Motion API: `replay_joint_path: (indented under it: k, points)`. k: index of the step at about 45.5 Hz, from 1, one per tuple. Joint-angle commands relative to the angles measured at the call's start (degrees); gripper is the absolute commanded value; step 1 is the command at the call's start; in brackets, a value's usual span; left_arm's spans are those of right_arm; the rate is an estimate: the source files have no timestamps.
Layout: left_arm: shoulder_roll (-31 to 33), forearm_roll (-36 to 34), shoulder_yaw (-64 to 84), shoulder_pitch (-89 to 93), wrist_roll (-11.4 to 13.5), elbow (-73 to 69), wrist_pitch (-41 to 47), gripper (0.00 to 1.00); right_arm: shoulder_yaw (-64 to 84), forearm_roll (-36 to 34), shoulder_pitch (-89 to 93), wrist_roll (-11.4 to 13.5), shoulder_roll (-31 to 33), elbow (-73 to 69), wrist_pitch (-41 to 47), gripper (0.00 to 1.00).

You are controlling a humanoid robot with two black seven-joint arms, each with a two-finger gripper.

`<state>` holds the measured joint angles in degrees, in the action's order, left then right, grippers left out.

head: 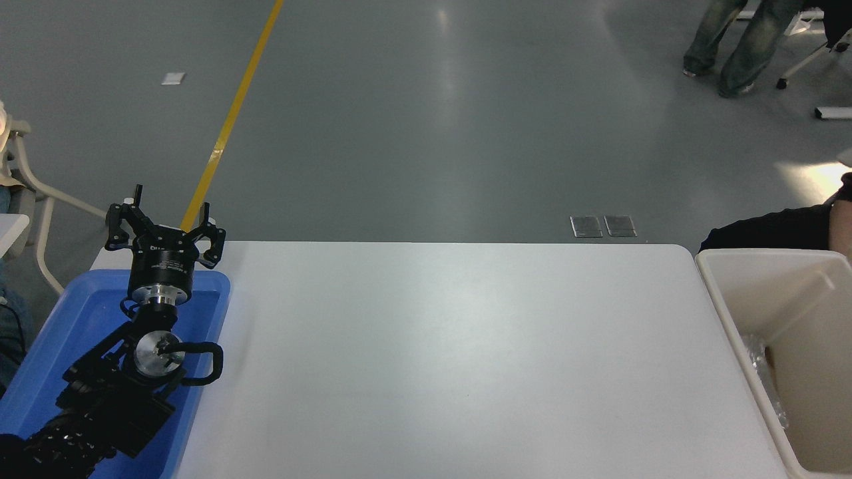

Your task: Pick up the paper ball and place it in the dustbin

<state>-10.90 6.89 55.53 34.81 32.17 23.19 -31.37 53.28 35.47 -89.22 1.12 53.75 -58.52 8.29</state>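
The cream-white dustbin [715,293] stands against the table's right edge, cut off by the picture's edge. The paper ball does not show as a whole. A small tan sliver [843,226] sits at the right edge just beyond the bin's far rim, and I cannot tell what it is. My right gripper and arm are out of view. My left gripper [163,229] is parked at the lower left above the blue tray [80,313], fingers spread and empty.
Crumpled clear plastic and something brown [764,359] lie inside the bin by its left wall. A dark shape [765,229] lies behind the bin's far rim. A person's legs [732,46] stand far back right. A chair frame [33,186] is at the left.
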Motion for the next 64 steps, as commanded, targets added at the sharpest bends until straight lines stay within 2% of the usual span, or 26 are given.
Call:
replay_joint_path:
  k: [1, 8, 14, 25, 63, 64]
  points:
    - [0.00, -0.03, 0.01, 0.09, 0.00, 0.01, 0.00, 0.99, -25.06, -3.04, 32.07, 0.03, -6.54, 17.37, -7.75, 0.00]
    - [0.00, -0.03, 0.01, 0.09, 0.00, 0.01, 0.00, 0.99, -26.12, -6.37, 39.37, 0.03, -13.31, 26.52, -10.39, 0.00]
    - [0.00, 0.05, 0.01, 0.09, 0.00, 0.01, 0.00, 0.99, -26.12, -11.47, 43.42, 0.11, -15.86, 30.56, -10.66, 0.00]
    - [0.00, -0.03, 0.01, 0.09, 0.00, 0.01, 0.00, 0.99, -26.21, -14.55, 48.61, 0.11, -20.88, 36.11, -11.36, 0.00]
    - [0.00, -0.03, 0.01, 0.09, 0.00, 0.01, 0.00, 0.99, -26.47, -15.61, 49.58, 0.11, -22.46, 35.93, -11.71, 0.00]
    - [0.00, -0.03, 0.01, 0.09, 0.00, 0.01, 0.00, 0.99, -26.56, -15.61, 49.58, 0.11, -22.37, 35.93, -11.45, 0.10]
